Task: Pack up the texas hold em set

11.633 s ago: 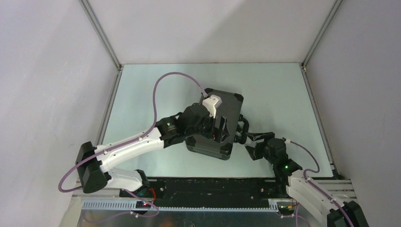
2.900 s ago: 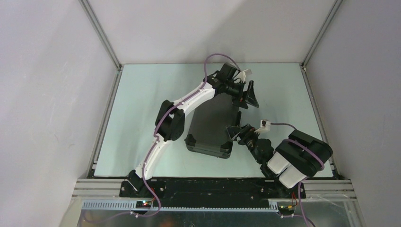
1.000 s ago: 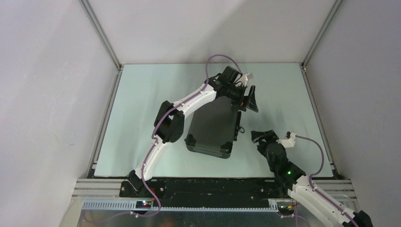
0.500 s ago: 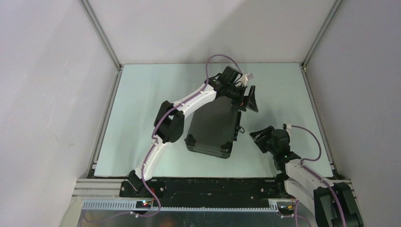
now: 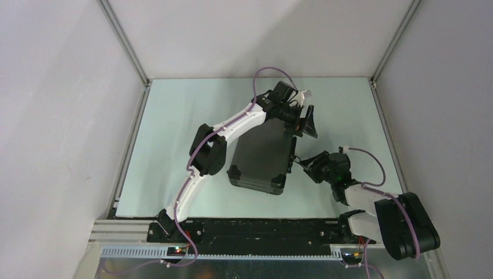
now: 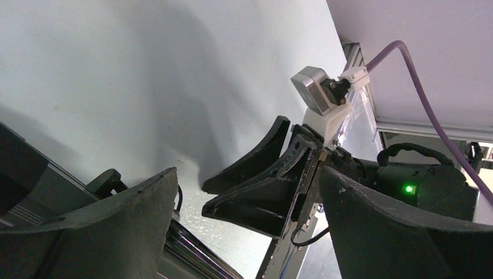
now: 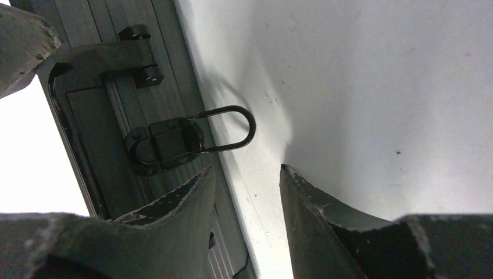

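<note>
Top view has the case (image 5: pixel 260 154) shut mid-table with a latch (image 7: pixel 174 139) loop hanging free, so fastening seems left; right gripper (image 7: pixel 245 172) half apart, empty, beside it; left gripper (image 5: pixel 307 122) spread wide, empty.

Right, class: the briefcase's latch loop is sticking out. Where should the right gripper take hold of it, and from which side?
Grip the wire loop at its rounded outer end, coming from the table side of the briefcase. It juts off the case wall over the table, so the right gripper, jaws apart just short of it, can probably pinch across the wire.
</note>
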Robot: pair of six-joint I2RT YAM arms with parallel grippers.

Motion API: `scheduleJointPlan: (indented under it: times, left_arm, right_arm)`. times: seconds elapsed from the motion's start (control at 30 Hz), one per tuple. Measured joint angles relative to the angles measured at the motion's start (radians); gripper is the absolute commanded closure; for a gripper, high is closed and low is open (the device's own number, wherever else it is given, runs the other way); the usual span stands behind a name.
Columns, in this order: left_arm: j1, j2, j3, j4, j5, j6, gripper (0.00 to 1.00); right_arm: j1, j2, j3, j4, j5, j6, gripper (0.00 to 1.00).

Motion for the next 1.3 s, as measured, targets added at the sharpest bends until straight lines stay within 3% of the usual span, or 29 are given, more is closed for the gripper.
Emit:
scheduleJointPlan:
  times: [0.27,0.43,0.9,1.3]
  left_arm:
    - [0.0,0.0,0.0,0.0,0.0,0.0,0.02]
    - [0.0,0.0,0.0,0.0,0.0,0.0,0.02]
    - [0.0,0.0,0.0,0.0,0.001,0.002,0.02]
    - [0.0,0.0,0.0,0.0,0.002,0.003,0.02]
  right_arm:
    - [0.054,0.069,0.0,0.061,0.031,0.133,0.59]
    - [0.07,0.131,0.0,0.127,0.053,0.226,0.58]
    - [0.097,0.448,-0.037,0.589,0.049,0.493,0.56]
    - [0.146,0.589,-0.094,0.872,0.161,0.545,0.53]
